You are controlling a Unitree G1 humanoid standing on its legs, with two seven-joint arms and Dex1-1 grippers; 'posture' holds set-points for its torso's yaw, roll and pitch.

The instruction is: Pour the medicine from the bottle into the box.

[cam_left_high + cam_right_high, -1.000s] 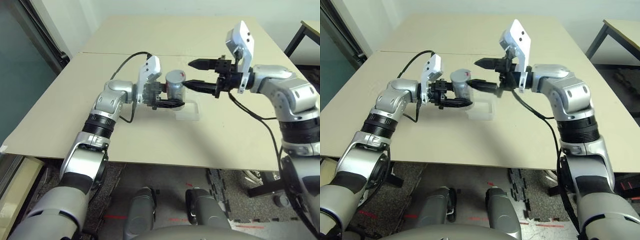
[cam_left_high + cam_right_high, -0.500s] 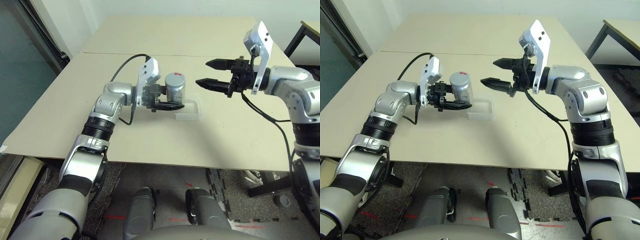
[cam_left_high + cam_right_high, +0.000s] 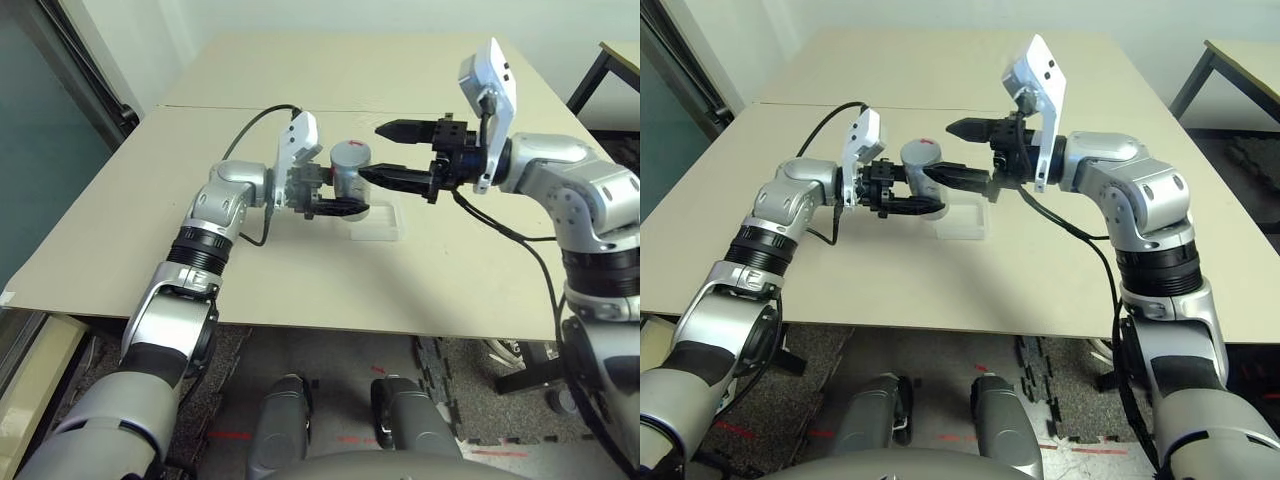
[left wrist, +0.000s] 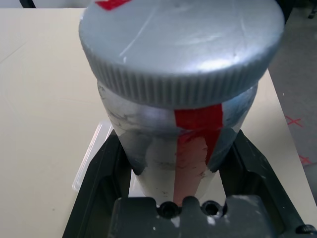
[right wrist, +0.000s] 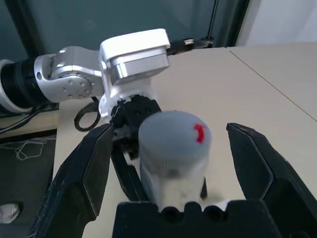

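Left gripper (image 3: 338,203) closed on the bottle (image 3: 349,172), black fingers (image 4: 111,163) clamped on both sides of the lower body, bottle upright and lifted above the table (image 3: 300,280). Grey ribbed cap (image 4: 181,47) on top of the bottle, with a small red mark on it; red stripe down the label.

Right gripper (image 3: 385,152) wide open, holding nothing, pointing toward the bottle from about 3 o'clock. One finger (image 3: 385,177) with its tip near the side of the bottle, not touching it; other finger higher and farther back, apart from the cap. In the right wrist view, cap between the two spread fingers.

Box (image 3: 375,224) flat on the table, at about 5 o'clock from the bottle, just beside and below it. Pills not visible.
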